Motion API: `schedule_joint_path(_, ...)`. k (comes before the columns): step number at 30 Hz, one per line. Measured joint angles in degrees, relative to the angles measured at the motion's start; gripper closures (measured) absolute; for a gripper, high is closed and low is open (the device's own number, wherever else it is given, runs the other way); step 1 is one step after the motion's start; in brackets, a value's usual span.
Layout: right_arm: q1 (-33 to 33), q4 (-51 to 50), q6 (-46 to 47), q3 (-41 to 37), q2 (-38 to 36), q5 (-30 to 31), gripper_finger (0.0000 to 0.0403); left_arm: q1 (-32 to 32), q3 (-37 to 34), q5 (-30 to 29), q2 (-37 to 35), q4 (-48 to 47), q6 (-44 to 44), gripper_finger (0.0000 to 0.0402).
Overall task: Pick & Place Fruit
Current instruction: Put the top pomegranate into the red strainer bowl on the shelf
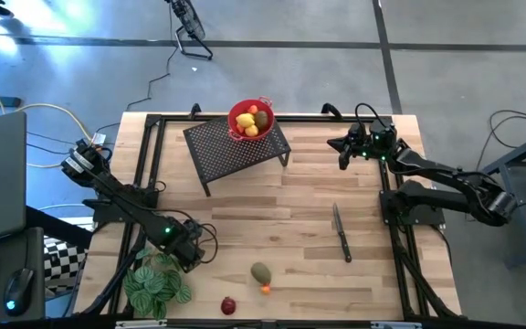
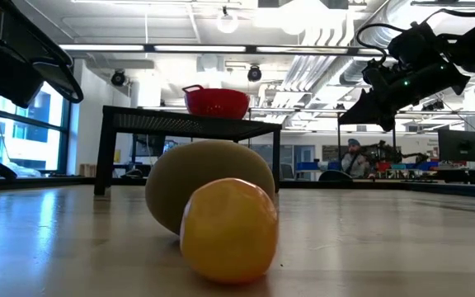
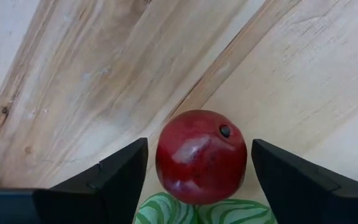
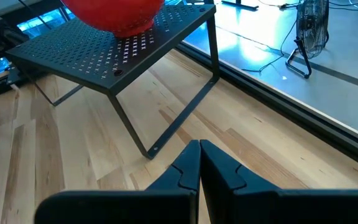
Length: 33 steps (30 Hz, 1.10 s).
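Left gripper lined up on the red fruit beside the plant

The red fruit (image 3: 201, 156) lies on the bare wood just beside the plant (image 1: 156, 281), and in the left wrist view it sits between the left gripper's (image 3: 199, 177) two wide-spread fingers (image 3: 122, 171), with a gap showing on each side. To do this well, I judge the arm should settle low enough that the pads meet the ball at its widest part, then close evenly so it does not roll toward the leaves. An olive fruit (image 1: 260, 272) and a small orange one (image 1: 266, 289) wait nearby; the bowl (image 1: 249, 120) on the black rack (image 1: 222, 146) already holds fruit. The right gripper (image 4: 199, 163) hangs pinched together near the rack, clear of the knife (image 1: 341, 232).
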Motion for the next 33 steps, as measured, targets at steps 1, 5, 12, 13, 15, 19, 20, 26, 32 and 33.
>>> schedule_joint_path(1,0.0,0.0,0.0,0.0,0.0,0.0,0.0400,0.0,0.0,0.0,0.0,0.0,0.0,0.0135)
schedule_joint_path(5,0.0,0.0,0.0,0.0,0.0,0.0,0.0400,0.0,0.0,0.0,0.0,0.0,0.0,0.0163)
schedule_joint_path(12,0.0,0.0,0.0,0.0,0.0,0.0,0.0400,0.0,0.0,0.0,0.0,0.0,0.0,0.0188)
schedule_joint_path(13,0.0,0.0,0.0,0.0,0.0,0.0,0.0400,0.0,0.0,0.0,0.0,0.0,0.0,0.0189)
schedule_joint_path(15,0.0,0.0,0.0,0.0,0.0,0.0,0.0400,0.0,0.0,0.0,0.0,0.2,0.0,0.0190)
schedule_joint_path(19,0.0,0.0,0.0,0.0,0.0,0.0,0.0400,0.0,0.0,0.0,0.0,0.5,0.0,0.0191)
schedule_joint_path(20,0.0,0.0,-0.2,0.0,0.0,0.0,0.0400,0.0,0.0,0.0,0.0,0.7,0.0,0.0191)
schedule_joint_path(26,0.0,0.0,-1.2,0.0,0.0,0.0,0.0400,0.1,0.0,-0.8,0.0,0.8,-0.2,0.0192)
schedule_joint_path(32,0.0,0.0,-1.5,0.0,0.0,0.0,0.0400,4.0,0.0,-2.6,-0.7,1.7,1.9,0.0192)
schedule_joint_path(33,0.0,0.0,-1.5,0.0,0.0,0.0,0.0400,5.1,0.2,-2.7,-0.9,1.6,2.9,0.0192)
